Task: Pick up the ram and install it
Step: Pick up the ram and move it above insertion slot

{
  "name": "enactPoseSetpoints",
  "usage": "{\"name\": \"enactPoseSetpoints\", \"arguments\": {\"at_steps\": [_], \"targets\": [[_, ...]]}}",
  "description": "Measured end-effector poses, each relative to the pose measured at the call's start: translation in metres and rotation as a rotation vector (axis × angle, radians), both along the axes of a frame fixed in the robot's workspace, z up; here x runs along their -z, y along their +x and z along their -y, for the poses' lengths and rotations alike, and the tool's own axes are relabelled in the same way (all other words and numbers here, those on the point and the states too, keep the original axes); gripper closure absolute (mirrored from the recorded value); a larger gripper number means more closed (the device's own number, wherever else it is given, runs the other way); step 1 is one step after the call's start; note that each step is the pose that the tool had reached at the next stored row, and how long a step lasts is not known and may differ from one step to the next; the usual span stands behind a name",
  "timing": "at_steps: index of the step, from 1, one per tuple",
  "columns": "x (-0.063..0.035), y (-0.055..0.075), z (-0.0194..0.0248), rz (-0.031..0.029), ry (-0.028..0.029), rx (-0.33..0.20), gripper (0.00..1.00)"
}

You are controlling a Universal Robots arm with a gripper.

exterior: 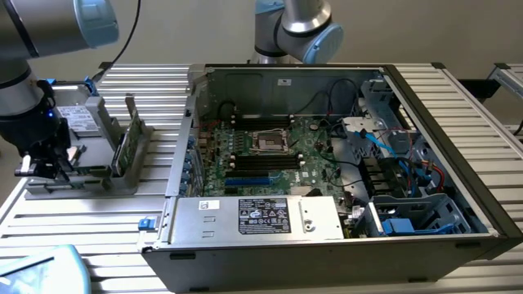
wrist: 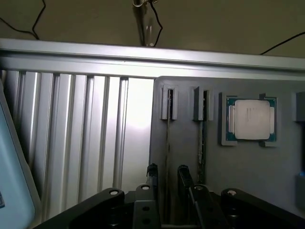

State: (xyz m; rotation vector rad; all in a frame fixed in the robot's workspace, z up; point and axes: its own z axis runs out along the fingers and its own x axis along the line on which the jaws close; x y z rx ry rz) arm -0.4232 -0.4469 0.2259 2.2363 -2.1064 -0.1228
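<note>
Evidently your gripper hung empty over the parts tray, with the ram not yet lifted.
You had its fingers set a narrow gap apart, probably to suit a thin board. The ram stood on edge in its slot in the grey tray, upright so its flat faces could be pinched. Beyond it, the open computer case lay on the worktop with its memory slots facing up.

No word or number could be read except DELL on the motherboard. A black label and a small white sticker sat on the power supply. Another white sticker was on the computer case's back wall, and a white label was on the drive, all in print too small to make out.
</note>
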Motion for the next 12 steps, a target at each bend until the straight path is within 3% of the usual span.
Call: {"name": "enactPoseSetpoints", "arguments": {"at_steps": [5, 12], "targets": [[0.0091, 0.0, -0.0001, 0.0005, -0.0001, -0.03, 0.69], [0.0199, -0.001, -0.001, 0.0076, -0.0002, -0.047, 0.69]]}}
